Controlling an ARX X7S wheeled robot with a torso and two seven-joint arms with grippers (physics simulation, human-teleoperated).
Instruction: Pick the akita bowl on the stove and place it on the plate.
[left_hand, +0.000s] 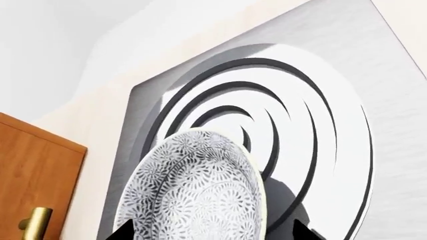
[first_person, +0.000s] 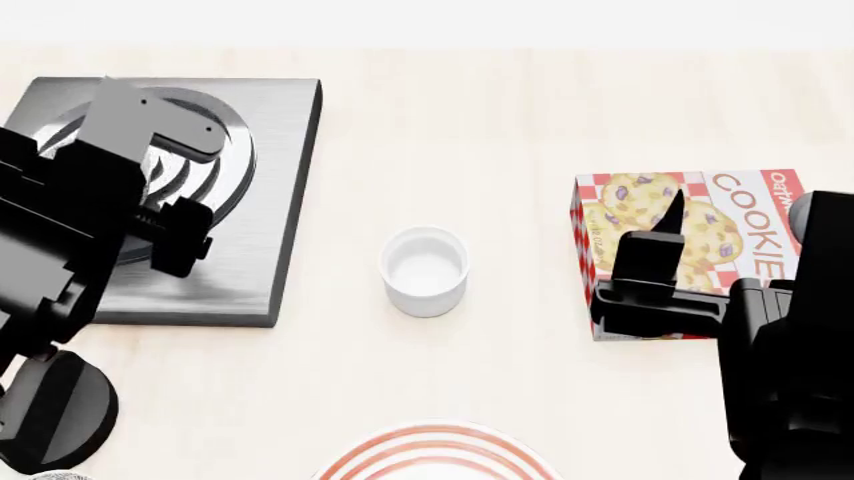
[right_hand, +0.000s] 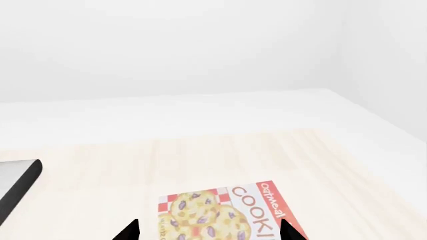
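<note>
While the left gripper (left_hand: 210, 235), jaws apart, straddles the akita bowl (left_hand: 197, 190) on the stove (first_person: 260, 200), lifting remains; the plate (first_person: 441, 455) waits at six o'clock.

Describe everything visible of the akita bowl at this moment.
The akita bowl shows only in the left wrist view; in the head view the left arm hides it. It is round, with a fine dark grey-and-white crackle pattern outside and a pale rim edge. It looks upright on the ring burner of the stove. The left gripper has a dark fingertip on each side of it; whether they touch it cannot be told.
</note>
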